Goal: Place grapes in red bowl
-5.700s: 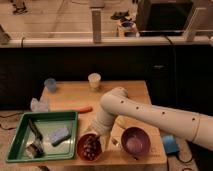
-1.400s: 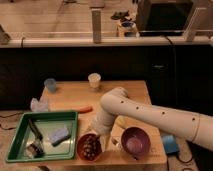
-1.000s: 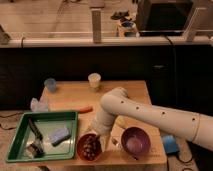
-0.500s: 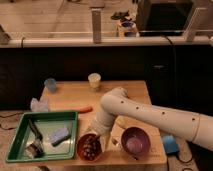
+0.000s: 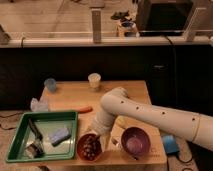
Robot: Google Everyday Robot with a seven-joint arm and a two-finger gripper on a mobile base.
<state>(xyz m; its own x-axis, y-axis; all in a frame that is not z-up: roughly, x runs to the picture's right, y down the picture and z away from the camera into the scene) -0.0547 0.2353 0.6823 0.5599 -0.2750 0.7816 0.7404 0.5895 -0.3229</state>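
Observation:
The red bowl point(image 5: 80, 148) stands at the front edge of the wooden table, just right of the green tray. The grapes point(image 5: 90, 145) lie inside it as a dark bunch with pale glints. My white arm reaches in from the right and bends down, so my gripper point(image 5: 96, 132) hangs right over the bowl's far rim, just above the grapes. The arm's end covers the gripper's tips.
A purple bowl point(image 5: 135, 142) stands right of the red bowl. A green tray point(image 5: 70, 120) at the left holds a blue sponge point(image 5: 59, 135) and a brush. A paper cup point(image 5: 94, 80), a blue cup point(image 5: 50, 84), clear plastic point(image 5: 39, 104) and an orange carrot-like piece point(image 5: 84, 109) lie behind.

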